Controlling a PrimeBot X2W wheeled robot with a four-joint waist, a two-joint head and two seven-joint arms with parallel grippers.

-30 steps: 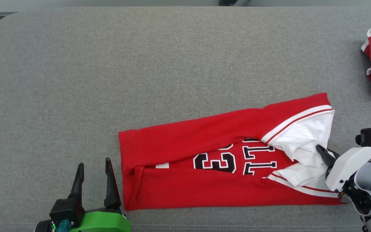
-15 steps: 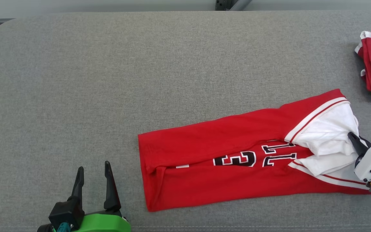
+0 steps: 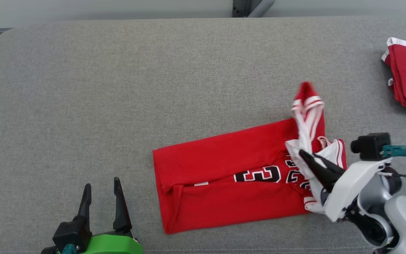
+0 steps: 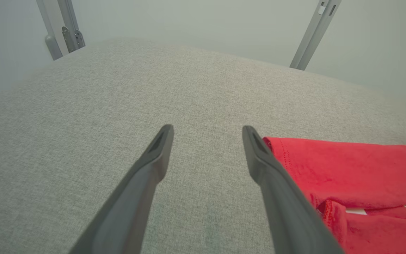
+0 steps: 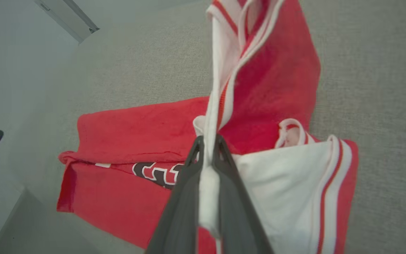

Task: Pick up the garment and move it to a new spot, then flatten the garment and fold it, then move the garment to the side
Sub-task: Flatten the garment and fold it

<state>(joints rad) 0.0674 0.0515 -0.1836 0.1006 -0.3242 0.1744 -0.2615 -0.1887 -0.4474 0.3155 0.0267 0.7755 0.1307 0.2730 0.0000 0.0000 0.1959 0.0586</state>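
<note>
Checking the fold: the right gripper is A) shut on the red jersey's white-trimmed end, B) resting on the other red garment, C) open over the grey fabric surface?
A: the right gripper has its fingers pinched on the red numbered jersey, at its white-trimmed end.

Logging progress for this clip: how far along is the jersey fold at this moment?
Done: the red jersey lies on the grey surface, long sides folded in. In hand: the right gripper is shut on its white-trimmed end, raised off the surface; the left gripper stands open beside the other end. Left: laying that end over, then moving the jersey aside.
</note>
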